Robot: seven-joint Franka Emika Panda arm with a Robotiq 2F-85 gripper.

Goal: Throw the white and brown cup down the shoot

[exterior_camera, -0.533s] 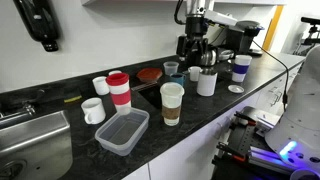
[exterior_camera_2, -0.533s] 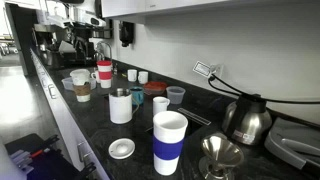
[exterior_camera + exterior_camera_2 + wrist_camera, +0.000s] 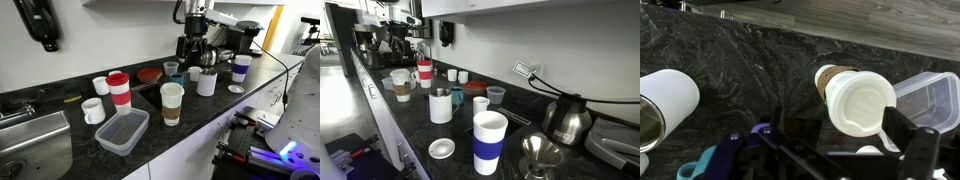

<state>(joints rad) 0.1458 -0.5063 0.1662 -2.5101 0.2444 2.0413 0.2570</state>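
My gripper [image 3: 850, 150] hangs high above the dark counter [image 3: 740, 60], aimed downward. My jaws are dark blurs, spread wide open. Beneath me the white and brown cup [image 3: 852, 98] stands upright and untouched, between a white mug [image 3: 665, 105] and a clear container [image 3: 932, 92].
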